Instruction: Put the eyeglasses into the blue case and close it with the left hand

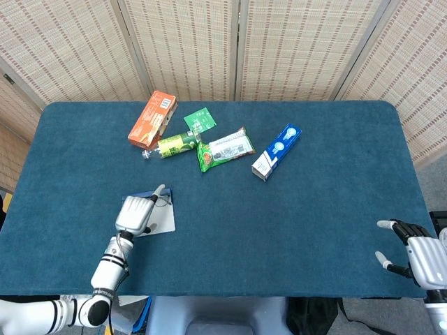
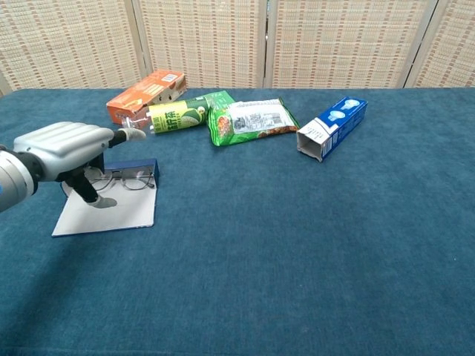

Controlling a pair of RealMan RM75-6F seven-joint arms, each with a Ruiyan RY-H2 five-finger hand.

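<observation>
The eyeglasses (image 2: pixel 130 179) lie on the open blue case (image 2: pixel 138 165), whose pale lid (image 2: pixel 111 211) is spread flat toward me. In the head view the eyeglasses (image 1: pixel 165 201) sit at the far edge of the case (image 1: pixel 162 220). My left hand (image 2: pixel 63 148) hovers over the lid's left part, just short of the glasses, with one finger stretched out and the thumb pointing down at the lid; it holds nothing. From above, the left hand (image 1: pixel 136 213) covers the case's left side. My right hand (image 1: pixel 419 255) hangs off the table's near right corner, fingers spread and empty.
At the back of the blue table (image 1: pixel 300 209) lie an orange box (image 1: pixel 152 118), a green bottle (image 1: pixel 174 145), a small green packet (image 1: pixel 200 120), a green snack bag (image 1: pixel 225 149) and a blue bulb box (image 1: pixel 276 151). A woven screen stands behind.
</observation>
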